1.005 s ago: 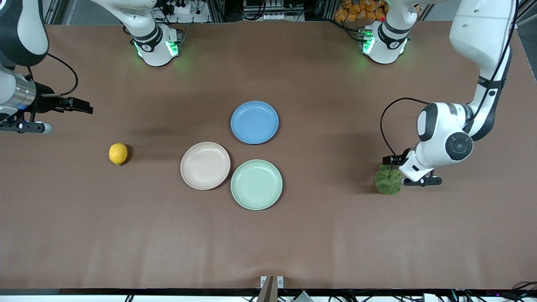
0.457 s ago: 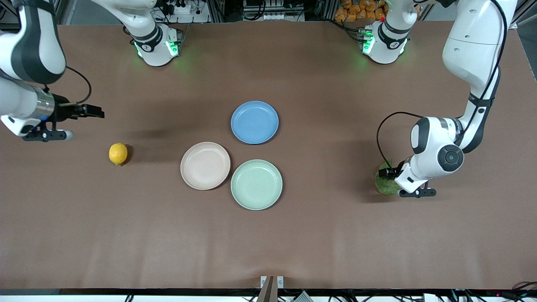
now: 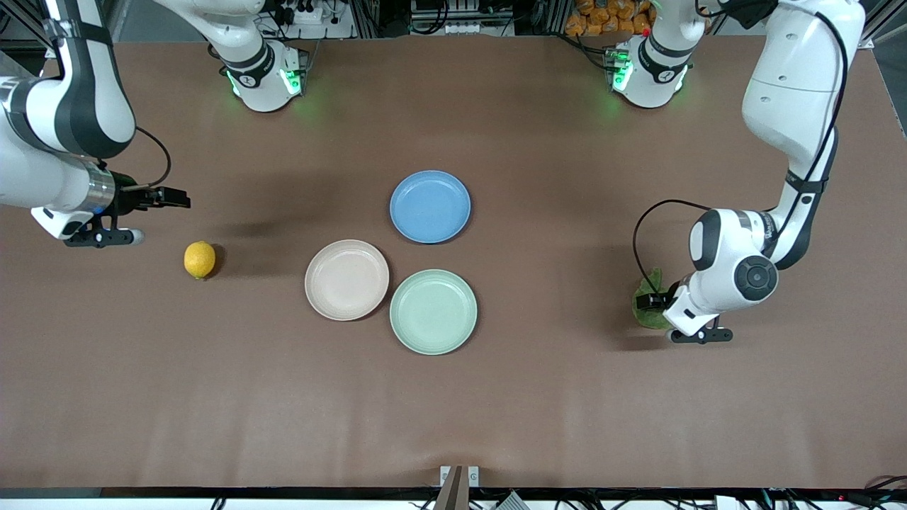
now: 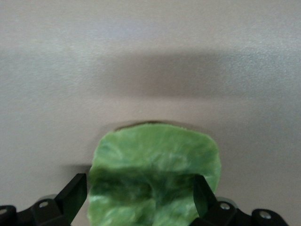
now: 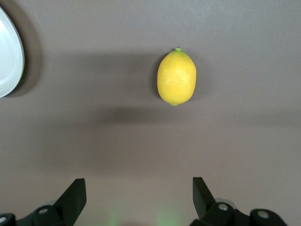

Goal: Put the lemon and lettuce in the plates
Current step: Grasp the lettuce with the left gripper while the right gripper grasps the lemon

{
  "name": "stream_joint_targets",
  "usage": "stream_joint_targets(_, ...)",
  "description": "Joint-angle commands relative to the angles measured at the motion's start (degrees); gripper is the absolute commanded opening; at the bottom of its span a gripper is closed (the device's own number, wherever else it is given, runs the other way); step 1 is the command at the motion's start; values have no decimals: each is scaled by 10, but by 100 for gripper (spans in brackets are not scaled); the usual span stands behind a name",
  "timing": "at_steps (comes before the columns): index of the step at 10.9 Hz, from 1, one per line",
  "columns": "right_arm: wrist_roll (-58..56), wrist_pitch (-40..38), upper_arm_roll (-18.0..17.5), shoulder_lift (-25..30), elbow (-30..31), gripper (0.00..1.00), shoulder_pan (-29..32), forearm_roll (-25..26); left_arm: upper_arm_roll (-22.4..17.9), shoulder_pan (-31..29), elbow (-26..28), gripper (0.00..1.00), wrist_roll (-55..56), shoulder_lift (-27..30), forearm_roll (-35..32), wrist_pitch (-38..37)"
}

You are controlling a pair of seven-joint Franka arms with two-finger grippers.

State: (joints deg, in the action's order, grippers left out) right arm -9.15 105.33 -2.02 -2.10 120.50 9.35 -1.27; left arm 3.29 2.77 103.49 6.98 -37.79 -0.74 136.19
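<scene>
Nothing placed yet: my left gripper [image 4: 141, 197] is spread wide around the lettuce [image 3: 646, 308], which lies on the table [image 3: 496, 411] at about 3 o'clock from the empty mint plate [image 3: 433, 312]. My right gripper [image 5: 139, 197], also apart, hangs short of the lemon [image 3: 200, 259], at 9 o'clock from the empty beige plate [image 3: 346, 279]. From the front the left wrist covers most of the lettuce, so I can't tell whether the fingers touch it.

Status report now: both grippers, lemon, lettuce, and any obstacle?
Left gripper open, straddling lettuce on table. Right gripper open over bare table, short of lemon. Pink plate, green plate empty. No obstacle.
</scene>
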Motion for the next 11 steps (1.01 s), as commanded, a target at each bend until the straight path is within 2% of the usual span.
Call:
stream_joint_targets(1,-8,27,-4,-38,0,100,10,-1,-2,14,-13,98,5,-16,5,14)
stream_joint_targets(3,-9,48,-3,-61,1,100,18,0,-4,17,-16,43,-2,-15,-1,14)
stream_joint_targets(4,-9,60,-3,-69,1,100,21,0,-4,17,-24,26,-6,-16,-5,10)
stream_joint_targets(6,-9,88,-3,-89,-2,100,27,5,-4,20,-30,0,-7,-18,-46,6)
stream_joint_targets(8,-10,111,-2,-112,-14,100,33,7,-3,22,-40,0,-7,-14,-51,-8)
stream_joint_targets(11,-8,112,-1,-149,-33,100,40,7,-2,43,-126,0,0,-13,-43,-137)
